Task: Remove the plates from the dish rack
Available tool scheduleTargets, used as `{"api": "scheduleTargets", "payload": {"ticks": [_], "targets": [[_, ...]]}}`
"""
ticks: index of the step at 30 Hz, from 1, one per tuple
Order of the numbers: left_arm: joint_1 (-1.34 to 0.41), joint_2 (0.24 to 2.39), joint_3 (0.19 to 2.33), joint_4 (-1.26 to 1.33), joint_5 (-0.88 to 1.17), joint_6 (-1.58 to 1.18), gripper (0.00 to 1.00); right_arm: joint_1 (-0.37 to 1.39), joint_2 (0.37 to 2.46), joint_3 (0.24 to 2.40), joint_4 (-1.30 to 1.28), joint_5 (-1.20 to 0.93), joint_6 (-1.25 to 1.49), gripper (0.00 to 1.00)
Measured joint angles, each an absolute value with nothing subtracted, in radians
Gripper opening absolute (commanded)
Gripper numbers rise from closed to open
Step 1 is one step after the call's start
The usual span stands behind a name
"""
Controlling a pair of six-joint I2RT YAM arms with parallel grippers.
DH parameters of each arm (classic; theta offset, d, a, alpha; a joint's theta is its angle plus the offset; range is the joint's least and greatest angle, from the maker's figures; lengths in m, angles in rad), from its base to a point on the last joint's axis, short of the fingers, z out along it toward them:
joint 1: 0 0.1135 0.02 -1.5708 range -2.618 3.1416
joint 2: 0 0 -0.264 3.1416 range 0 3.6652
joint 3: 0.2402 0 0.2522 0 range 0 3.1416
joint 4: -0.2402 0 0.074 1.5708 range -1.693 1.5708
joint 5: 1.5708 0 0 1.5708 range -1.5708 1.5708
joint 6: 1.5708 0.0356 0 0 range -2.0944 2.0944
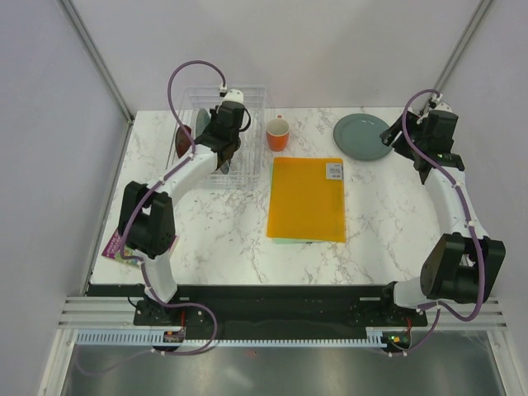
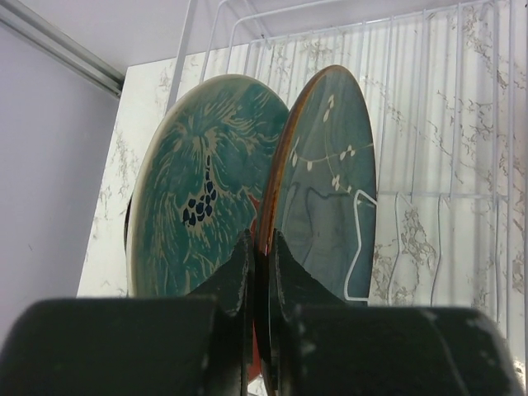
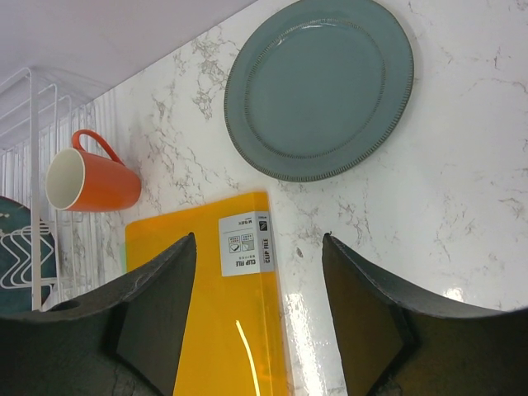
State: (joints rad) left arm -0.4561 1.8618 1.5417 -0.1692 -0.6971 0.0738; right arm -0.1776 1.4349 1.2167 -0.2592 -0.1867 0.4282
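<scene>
Rack (image 1: 247, 177) holds three upright plates, dark red plate, teal plate (image 2: 198, 190) and red-rimmed plate (image 2: 326, 181); left gripper (image 2: 260, 247) pinches the red-rimmed plate's edge; right gripper (image 3: 257, 239) gapes empty near the grey plate (image 3: 320, 87), flat on the table (image 3: 462, 214).

Showing teal with pale tan streaks and dark blue dots on one racked plate (image 2: 206, 181). Showing muted teal, cream leaf sprigs and an orange-red rim on the neighbouring plate (image 2: 330, 165). Showing grey-green on the flat plate (image 3: 320, 87), orange with a white inside on the cup (image 3: 91, 183), orange-yellow with a white label on the folder (image 3: 239, 330), grey-veined white on the table (image 3: 462, 190).
</scene>
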Motion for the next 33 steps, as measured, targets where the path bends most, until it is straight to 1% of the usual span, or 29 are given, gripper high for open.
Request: {"api": "scheduleTargets", "payload": {"ticks": [8, 17, 25, 29, 33], "targets": [[-0.502, 1.862, 1.624, -0.315, -0.746, 0.123, 0.02, -0.176, 1.433, 1.205, -0.263, -0.202, 0.429, 0.70], [-0.519, 1.844, 1.659, -0.353, -0.776, 0.159, 0.02, -0.172, 1.392, 1.201, -0.271, -0.238, 0.428, 0.71], [-0.538, 1.774, 1.747, -0.444, -0.780, 0.189, 0.02, -0.150, 1.381, 1.201, -0.278, -0.292, 0.419, 0.71], [-0.567, 1.722, 1.822, -0.485, -0.722, 0.175, 0.02, -0.139, 1.381, 1.192, -0.278, -0.310, 0.418, 0.71], [-0.580, 1.633, 1.843, -0.517, -0.593, 0.092, 0.02, -0.128, 1.394, 1.185, -0.276, -0.364, 0.418, 0.72]]}}
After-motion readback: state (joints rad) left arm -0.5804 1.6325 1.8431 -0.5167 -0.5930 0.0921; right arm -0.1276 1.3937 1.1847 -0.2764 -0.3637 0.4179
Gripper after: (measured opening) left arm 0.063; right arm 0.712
